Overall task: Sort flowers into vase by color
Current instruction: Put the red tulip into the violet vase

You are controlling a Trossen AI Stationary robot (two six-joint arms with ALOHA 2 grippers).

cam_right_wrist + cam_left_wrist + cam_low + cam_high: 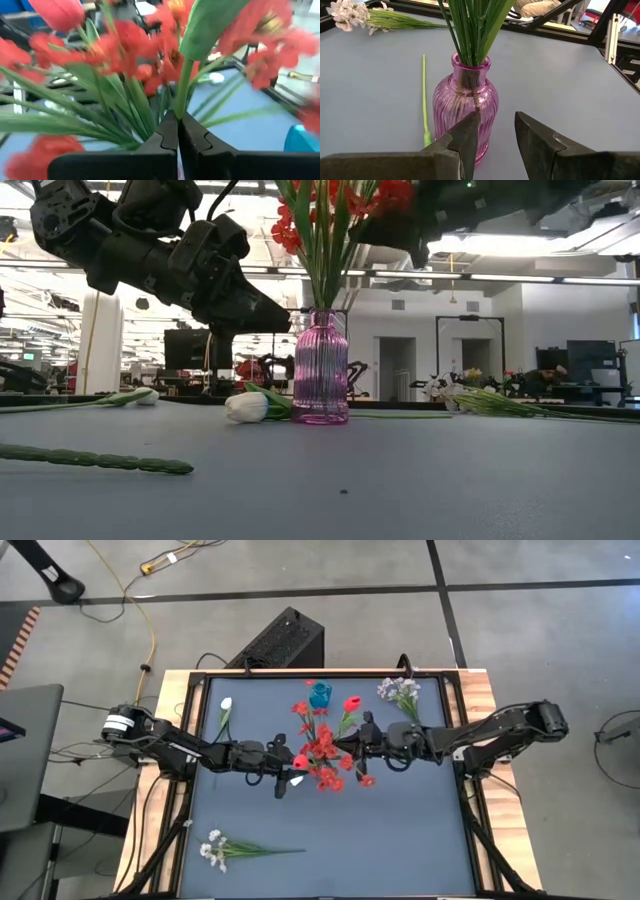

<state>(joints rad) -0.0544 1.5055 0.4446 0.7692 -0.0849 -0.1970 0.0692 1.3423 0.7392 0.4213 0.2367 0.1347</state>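
Our right gripper (177,131) is clamped on a green flower stem (184,90) in the ribbed pink glass vase (462,102); our left gripper (496,131), fingers apart, hovers just left of it.

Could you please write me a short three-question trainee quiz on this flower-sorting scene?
1. True or false: the left claw is open, facing the pink vase.
2. What does the right claw grip? A) a white tulip B) a green stem among the red flowers C) the blue vase
3. Which blossoms lie alone near the table's front-left corner?

Key: 1 true. 2 B, a green stem. 3 The white blossom spray.
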